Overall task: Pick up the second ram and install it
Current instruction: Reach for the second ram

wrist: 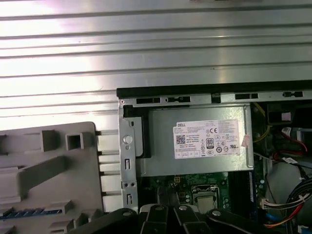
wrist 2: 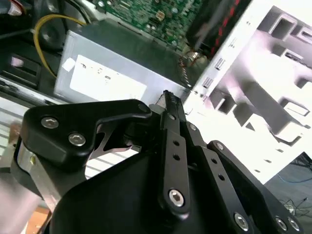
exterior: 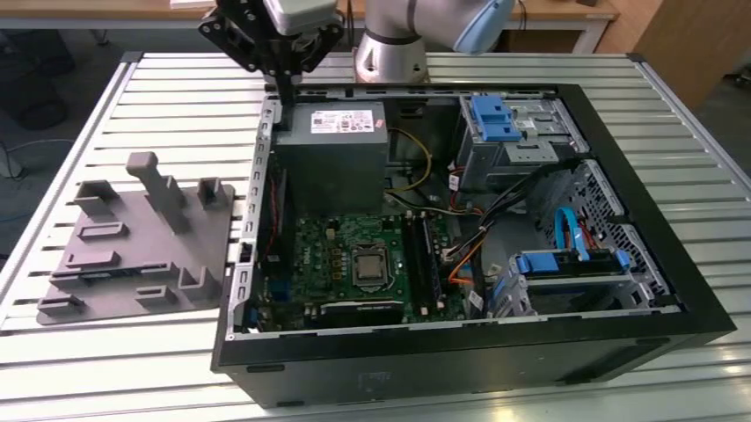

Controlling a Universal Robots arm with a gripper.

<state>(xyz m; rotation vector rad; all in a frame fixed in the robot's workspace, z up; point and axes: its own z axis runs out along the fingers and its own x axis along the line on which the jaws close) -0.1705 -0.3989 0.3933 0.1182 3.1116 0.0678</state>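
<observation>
- On the exterior view's left, the grey fixture plate point(exterior: 129, 255) lies on the slatted desk point(exterior: 153, 97), just beside the open computer case point(exterior: 470, 338). I cannot make out a loose memory stick on the plate.
- The hand point(exterior: 284, 88) hangs above the case's rear corner, by the power supply point(exterior: 334, 145). In the second wrist view its fingers point(wrist 2: 171, 131) lie together with nothing visible between them, so it carries no stick.
- Further right, on the motherboard point(exterior: 329, 255), long dark strips stand in the memory slots point(exterior: 420, 255) beside the processor socket. The second ram may be one of them, but I cannot tell.
- My judgement: either the pick has not begun or the stick is already seated. The pictures do not settle which.
- Room to move: the space over the plate and the board is open. The case's metal side wall point(exterior: 266, 176) rises between the two, close under the hand. On the exterior view's right, cables point(exterior: 493, 211) and drive cages point(exterior: 516, 132) crowd the slots' far side.
</observation>
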